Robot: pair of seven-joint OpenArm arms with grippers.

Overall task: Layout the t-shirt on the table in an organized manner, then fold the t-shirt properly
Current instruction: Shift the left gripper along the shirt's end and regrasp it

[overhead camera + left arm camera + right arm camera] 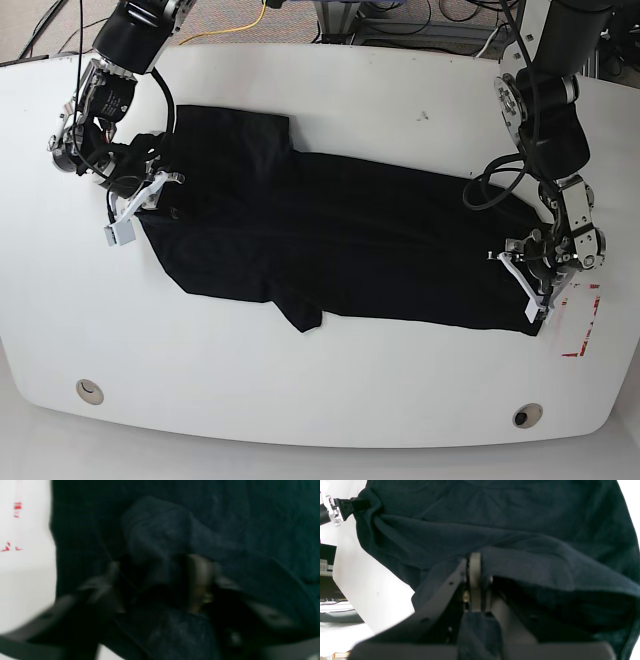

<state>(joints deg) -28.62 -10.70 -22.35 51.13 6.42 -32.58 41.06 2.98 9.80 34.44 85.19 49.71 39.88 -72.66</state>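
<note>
The black t-shirt (340, 240) lies spread lengthwise across the white table (350, 90), one sleeve pointing toward the front edge. My right gripper (150, 190) is at the shirt's left end in the base view. In its own wrist view, that gripper (476, 557) is shut on a fold of the t-shirt (520, 530). My left gripper (535, 290) sits at the shirt's right edge. The left wrist view is blurred. There the left gripper (160, 575) has a finger on either side of a raised ridge of the t-shirt (155, 530), and how tightly it holds is unclear.
Red tape (580, 330) marks the table just right of the left gripper, and red tape (17, 506) also shows in the left wrist view. Two round grommet holes (88, 390) (527, 413) sit near the front edge. Cables and equipment lie beyond the far edge.
</note>
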